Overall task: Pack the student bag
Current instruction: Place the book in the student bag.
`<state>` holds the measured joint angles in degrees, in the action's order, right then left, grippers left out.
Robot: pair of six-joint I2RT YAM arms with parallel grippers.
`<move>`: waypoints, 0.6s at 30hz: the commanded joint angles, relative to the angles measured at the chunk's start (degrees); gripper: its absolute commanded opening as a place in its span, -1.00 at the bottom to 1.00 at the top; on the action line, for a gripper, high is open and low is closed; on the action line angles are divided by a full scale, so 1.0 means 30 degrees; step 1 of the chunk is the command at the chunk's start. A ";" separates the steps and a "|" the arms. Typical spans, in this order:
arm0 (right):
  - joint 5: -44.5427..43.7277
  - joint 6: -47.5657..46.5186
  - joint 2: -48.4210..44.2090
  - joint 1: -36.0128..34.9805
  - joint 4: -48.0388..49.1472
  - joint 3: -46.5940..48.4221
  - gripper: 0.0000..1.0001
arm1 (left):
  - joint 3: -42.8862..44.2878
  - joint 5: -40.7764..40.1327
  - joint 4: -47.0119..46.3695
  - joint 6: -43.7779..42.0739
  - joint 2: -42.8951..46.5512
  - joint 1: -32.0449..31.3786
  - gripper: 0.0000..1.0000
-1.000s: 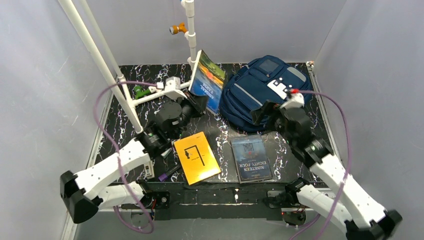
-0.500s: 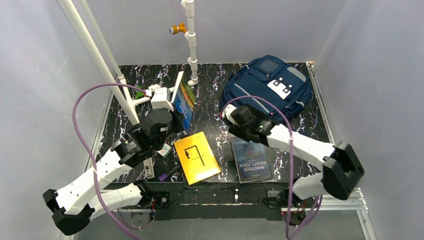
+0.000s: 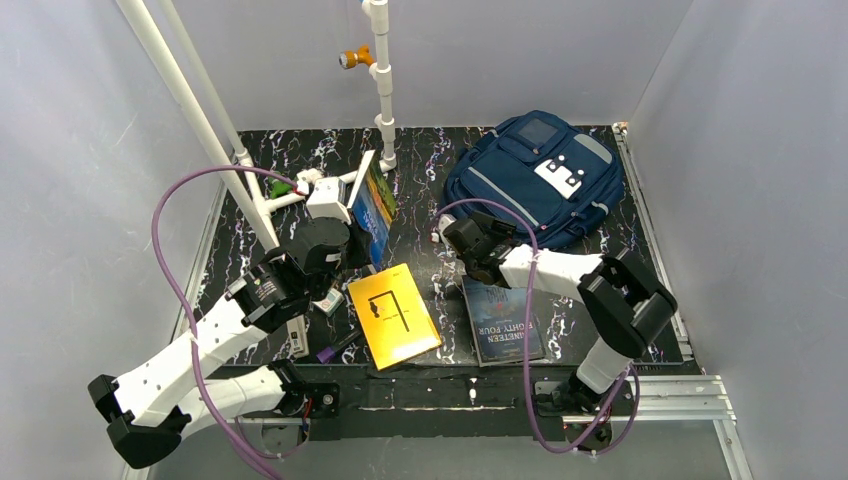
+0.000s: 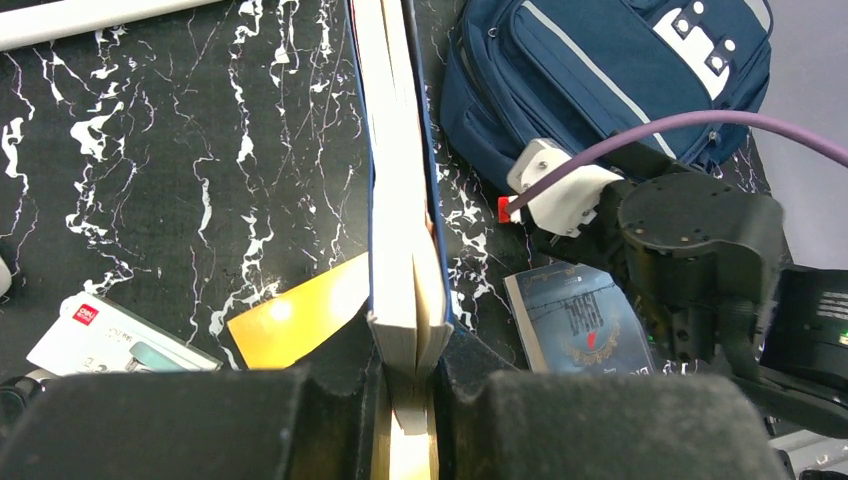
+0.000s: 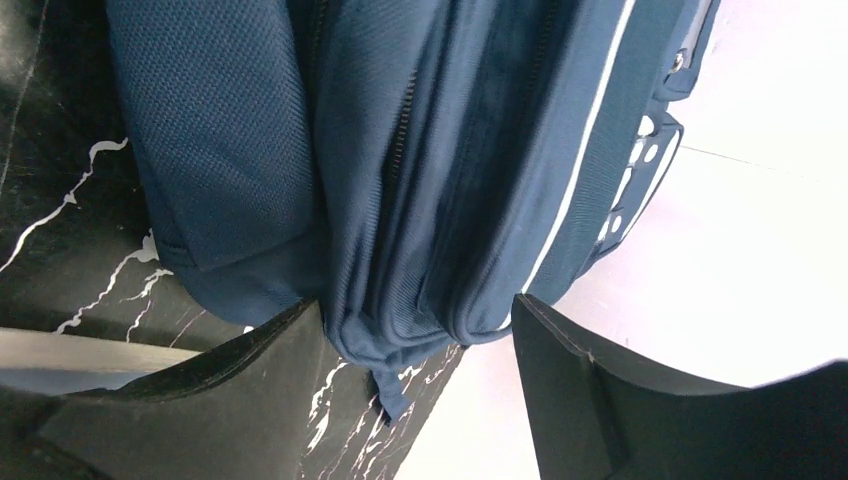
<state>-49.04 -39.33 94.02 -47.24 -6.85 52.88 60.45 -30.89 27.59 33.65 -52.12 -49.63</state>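
Note:
The student bag (image 3: 535,178), navy with grey stripes and a white patch, lies at the back right of the table. My right gripper (image 3: 462,232) sits low at the bag's near-left edge. In the right wrist view its jaws (image 5: 420,350) stand open on either side of a bulging fold of the student bag (image 5: 400,150). The right fingertip (image 5: 590,390) is up against the cloth. My left gripper (image 4: 408,390) is shut on a blue-covered book (image 4: 405,200). That book (image 3: 372,205) stands upright and edge-on, left of the bag.
A yellow book (image 3: 392,315) and a dark "Nineteen Eighty-Four" book (image 3: 503,320) lie flat near the front. A white box (image 3: 300,335) and a purple pen (image 3: 335,348) lie by the left arm. White pipe posts (image 3: 380,80) rise at the back and left.
The right arm came down from beside the bag to its near-left edge, and its jaws have narrowed around the fold. The left arm drew the upright book back to the left.

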 commanded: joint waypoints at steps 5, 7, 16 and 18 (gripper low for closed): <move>-0.0944 -0.0062 0.0999 0.0294 0.3235 -0.0948 0.63 | 0.0427 -0.0462 -0.0497 0.0239 0.0503 -0.0013 -1.00; -0.1910 -0.0526 0.1412 0.0427 0.4478 -0.1255 0.60 | 0.0454 -0.0387 -0.0497 0.0374 0.0362 -0.0011 -1.00; -0.1058 0.0872 -0.0514 0.0706 0.2358 0.1250 -0.97 | 0.0741 0.0123 -0.0382 0.0504 0.0254 -0.0011 -1.00; 0.1849 0.6255 -0.3451 0.1644 -0.1531 0.4527 -0.97 | 0.1115 0.1569 -0.0292 0.1030 0.0212 -0.0011 -1.00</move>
<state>-50.24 -36.86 94.35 -44.66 -3.99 54.98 60.47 -28.93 28.62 35.18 -52.34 -49.63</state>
